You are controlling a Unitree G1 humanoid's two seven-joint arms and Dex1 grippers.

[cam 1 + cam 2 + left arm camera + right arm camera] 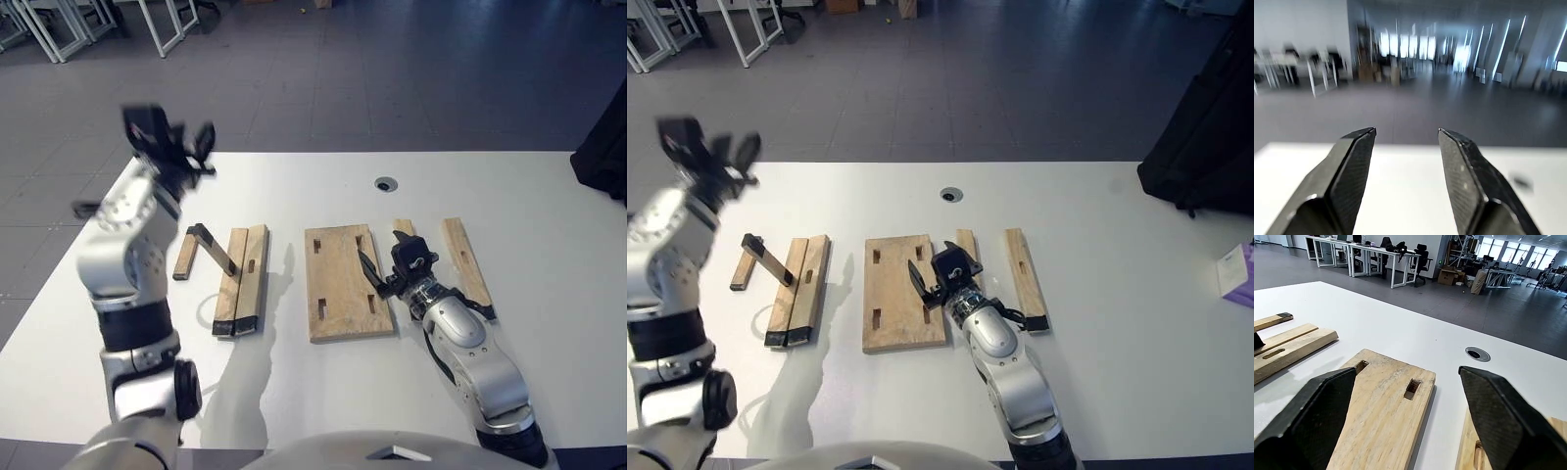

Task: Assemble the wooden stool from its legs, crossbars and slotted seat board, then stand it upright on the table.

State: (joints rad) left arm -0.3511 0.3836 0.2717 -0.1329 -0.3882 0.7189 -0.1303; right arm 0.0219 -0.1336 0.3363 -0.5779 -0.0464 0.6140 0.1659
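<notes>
The slotted seat board (343, 284) lies flat at the table's middle. My right gripper (389, 259) hovers open and empty just over the board's right edge; the right wrist view looks across the seat board (1382, 401) between the open fingers (1317, 411). Left of the board lie two legs (244, 279) side by side, with a short crossbar (184, 257) and a dark-ended piece (215, 248) leaning on them. Two more pieces, a long leg (466, 260) and a partly hidden one (404, 227), lie to the right. My left gripper (176, 137) is raised high over the table's far left corner, open and empty.
A round cable hole (386, 183) sits in the white table (549, 323) behind the board. A black bag (1205, 147) stands off the right edge, and a purple box (1239, 274) rests at the table's far right. Desks stand on the grey floor beyond.
</notes>
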